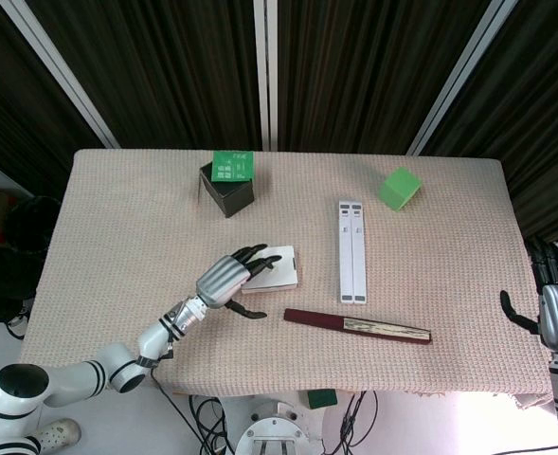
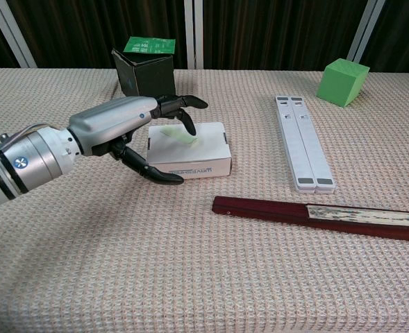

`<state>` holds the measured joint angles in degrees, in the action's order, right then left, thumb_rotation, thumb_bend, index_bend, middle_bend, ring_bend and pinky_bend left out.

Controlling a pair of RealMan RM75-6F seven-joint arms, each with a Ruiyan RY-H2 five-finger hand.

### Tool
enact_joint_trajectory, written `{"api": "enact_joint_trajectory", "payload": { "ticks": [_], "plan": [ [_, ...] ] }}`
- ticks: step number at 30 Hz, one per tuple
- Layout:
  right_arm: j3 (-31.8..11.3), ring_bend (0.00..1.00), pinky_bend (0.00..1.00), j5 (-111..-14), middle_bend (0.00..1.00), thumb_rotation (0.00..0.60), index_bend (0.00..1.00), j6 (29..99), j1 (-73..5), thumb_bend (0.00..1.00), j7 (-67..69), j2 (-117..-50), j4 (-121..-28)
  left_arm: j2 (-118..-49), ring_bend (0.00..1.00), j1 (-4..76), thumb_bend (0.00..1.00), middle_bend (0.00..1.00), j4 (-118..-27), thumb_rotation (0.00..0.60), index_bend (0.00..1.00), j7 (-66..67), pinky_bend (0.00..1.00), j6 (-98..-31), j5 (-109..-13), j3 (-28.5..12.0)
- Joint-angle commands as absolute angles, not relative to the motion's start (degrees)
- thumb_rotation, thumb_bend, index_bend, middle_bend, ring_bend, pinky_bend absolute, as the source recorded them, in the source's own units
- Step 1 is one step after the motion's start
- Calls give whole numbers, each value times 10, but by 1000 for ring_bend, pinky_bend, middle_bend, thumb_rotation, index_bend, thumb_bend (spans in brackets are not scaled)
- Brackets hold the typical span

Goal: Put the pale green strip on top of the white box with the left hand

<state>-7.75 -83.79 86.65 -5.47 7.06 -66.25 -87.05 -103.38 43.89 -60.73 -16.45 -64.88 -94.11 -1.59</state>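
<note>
**Strip on box; left hand over it, grasp unconfirmed**

Pale green strip (image 2: 175, 134) found lying on top of the white box (image 2: 201, 154), toward its left end, partly covered by dark fingertips (image 2: 188, 125) in the chest view. Left hand (image 2: 131, 125) positioned over the left part of the box, fingers spread and reaching across the lid, thumb down in front of the near-left corner. Cannot tell whether a fingertip touches or pins the strip; no clear pinch visible. Right hand (image 1: 555, 313) parked at the far right table edge, fingers apart, holding nothing.

Judged to be the approach stage, with the grasp still to come. Next move judged to call for lowering the open hand further, then closing it to grasp, without dragging the strip or nudging the box leftward. Risk noted: light strip liable to cling and slide off.
</note>
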Motion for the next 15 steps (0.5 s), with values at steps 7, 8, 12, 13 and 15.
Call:
{"api": "enact_joint_trajectory", "payload": {
  "ticks": [7, 8, 12, 13, 15],
  "plan": [
    [-77, 0, 0, -837, 0, 527, 0, 868, -53, 362, 76, -663, -868, -1043, 21, 446, 24, 285, -594, 337, 74, -160, 166, -633, -932, -17],
    [-77, 0, 0, -836, 0, 528, 0, 868, -53, 362, 76, -663, -867, -1045, 21, 446, 24, 285, -592, 338, 74, -160, 166, -632, -931, -17],
    [-77, 0, 0, -836, 0, 528, 0, 868, -52, 362, 79, -663, -864, -1048, 21, 447, 25, 285, -589, 338, 74, -158, 166, -631, -931, -16],
    [-77, 0, 0, -836, 0, 528, 0, 867, -52, 362, 80, -663, -863, -1049, 21, 447, 25, 285, -589, 338, 74, -158, 166, -631, -931, -15],
    [-76, 0, 0, -836, 0, 528, 0, 866, -53, 362, 81, -664, -862, -1050, 22, 447, 25, 287, -587, 338, 74, -157, 166, -630, -931, -14]
  ]
}}
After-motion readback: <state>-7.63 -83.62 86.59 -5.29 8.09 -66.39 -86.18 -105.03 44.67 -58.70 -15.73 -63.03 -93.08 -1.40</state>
